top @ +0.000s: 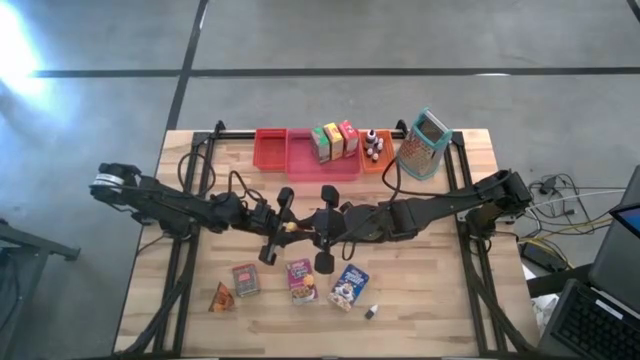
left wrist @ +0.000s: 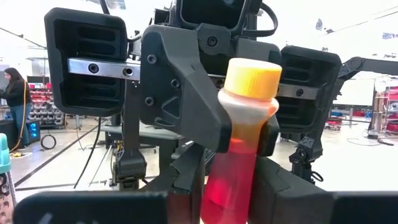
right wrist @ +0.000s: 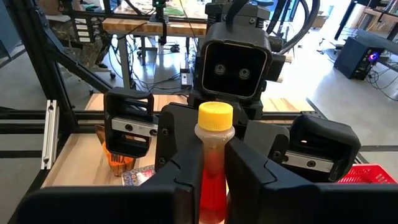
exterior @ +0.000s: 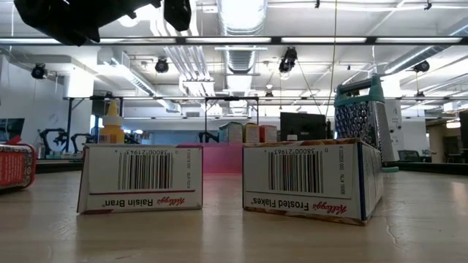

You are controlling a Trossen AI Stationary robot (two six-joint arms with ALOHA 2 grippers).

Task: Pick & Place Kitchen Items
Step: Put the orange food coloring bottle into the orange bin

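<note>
High view: we are holding a yellow-capped bottle (top: 290, 227) mid-bench, left tool (top: 285, 226) and right tool (top: 312, 226) both clamping it in a handover. Trays (top: 272, 150) at far side are holding several boxes (top: 334, 140); five items (top: 300, 280) are waiting near.

Yellow-capped bottle (left wrist: 244, 149) of red-orange liquid standing upright, filling centre of view. Right gripper (left wrist: 239, 134) facing camera, its dark fingers (left wrist: 180, 93) pressing against bottle's sides. Person (left wrist: 13, 93) standing far off in room behind.
</note>
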